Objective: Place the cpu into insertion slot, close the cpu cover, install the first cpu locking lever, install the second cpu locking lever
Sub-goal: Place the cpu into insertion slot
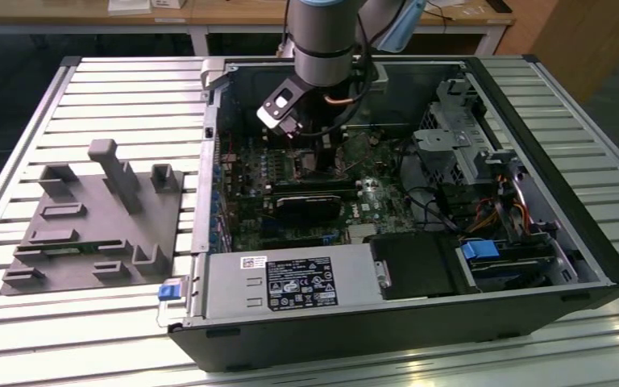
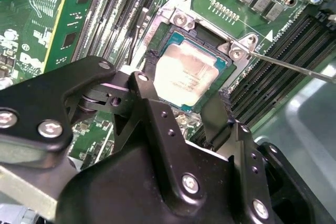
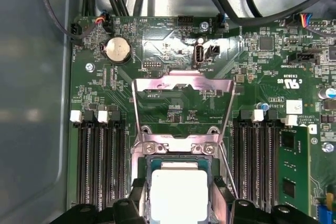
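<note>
An open computer case (image 1: 396, 322) lay on its side on a slatted metal table (image 1: 600, 105), with a robot arm (image 1: 326, 40) reaching down into it. The insertion slot (image 2: 177, 18), a square socket with a silvery metal rim, served as the landmark on the green motherboard (image 3: 273, 66).

The cpu (image 2: 186, 74), a flat square chip with a pale metal top, sat inside the insertion slot, level with its rim. The black gripper (image 2: 188, 81) hung directly over the slot. Its two fingers (image 2: 151, 64) were spread fully open on two opposite sides of the chip, so the claw was not gripping the cpu.

In the first wrist view the cpu cover (image 3: 184, 83), a thin silvery frame with a square window, stood swung back from the slot at the hinged edge, leaving the chip uncovered. A thin silvery locking lever (image 2: 294, 65) slanted away from one corner of the slot. Long dark memory slots (image 3: 100, 166) ran along two opposite sides of the slot. A round coin battery (image 3: 118, 51) sat beyond the raised cover, farther from the slot. A grey moulded fixture (image 1: 94, 226) rested on the table outside the case, well apart from the slot.
</note>
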Motion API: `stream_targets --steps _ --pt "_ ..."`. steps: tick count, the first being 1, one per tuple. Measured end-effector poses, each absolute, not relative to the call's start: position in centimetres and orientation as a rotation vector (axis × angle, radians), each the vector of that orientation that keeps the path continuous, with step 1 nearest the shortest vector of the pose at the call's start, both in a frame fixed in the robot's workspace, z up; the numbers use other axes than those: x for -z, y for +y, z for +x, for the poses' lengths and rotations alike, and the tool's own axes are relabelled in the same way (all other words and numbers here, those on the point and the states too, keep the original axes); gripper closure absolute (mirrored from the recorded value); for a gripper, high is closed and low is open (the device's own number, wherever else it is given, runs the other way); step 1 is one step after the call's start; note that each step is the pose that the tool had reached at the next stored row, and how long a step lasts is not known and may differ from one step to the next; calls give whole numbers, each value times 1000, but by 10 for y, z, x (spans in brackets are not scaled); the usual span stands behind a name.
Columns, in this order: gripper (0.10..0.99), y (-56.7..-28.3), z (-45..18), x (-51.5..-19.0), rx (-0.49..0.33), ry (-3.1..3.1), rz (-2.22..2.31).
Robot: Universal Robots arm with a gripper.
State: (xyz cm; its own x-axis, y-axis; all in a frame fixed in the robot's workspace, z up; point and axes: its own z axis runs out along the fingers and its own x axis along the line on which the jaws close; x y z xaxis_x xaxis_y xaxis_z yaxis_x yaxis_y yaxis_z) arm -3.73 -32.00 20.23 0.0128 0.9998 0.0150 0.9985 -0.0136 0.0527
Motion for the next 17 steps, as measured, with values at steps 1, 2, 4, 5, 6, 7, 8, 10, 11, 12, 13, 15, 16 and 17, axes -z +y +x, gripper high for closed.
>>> stream_targets --steps 1,2,4,5,6,7,8,10,11,12,13,15,16,17 --pt "486 -320 -37 -203 -74 2187 2216" --pt "486 -320 -37 -204 -73 2188 2217" --pt "612 -320 -36 -207 -71 2189 2218" --pt "612 -320 -36 -207 -69 2190 2219" --pt "671 -320 -36 -208 -66 2191 2220" --pt "729 -320 -35 -208 -63 2192 2222" --pt "729 -320 -34 -209 -61 2192 2225" --pt "843 -321 -33 -209 -55 2193 2228" --pt "843 -321 -32 -209 -52 2194 2229" --pt "906 -321 -31 -209 -51 2195 2230" --pt "961 -321 -31 -209 -50 2195 2231" --pt "980 -321 -31 -210 -50 2195 2231" --pt "980 -321 -31 -210 -50 2195 2231" --pt "980 -321 -31 -210 -50 2195 2231"
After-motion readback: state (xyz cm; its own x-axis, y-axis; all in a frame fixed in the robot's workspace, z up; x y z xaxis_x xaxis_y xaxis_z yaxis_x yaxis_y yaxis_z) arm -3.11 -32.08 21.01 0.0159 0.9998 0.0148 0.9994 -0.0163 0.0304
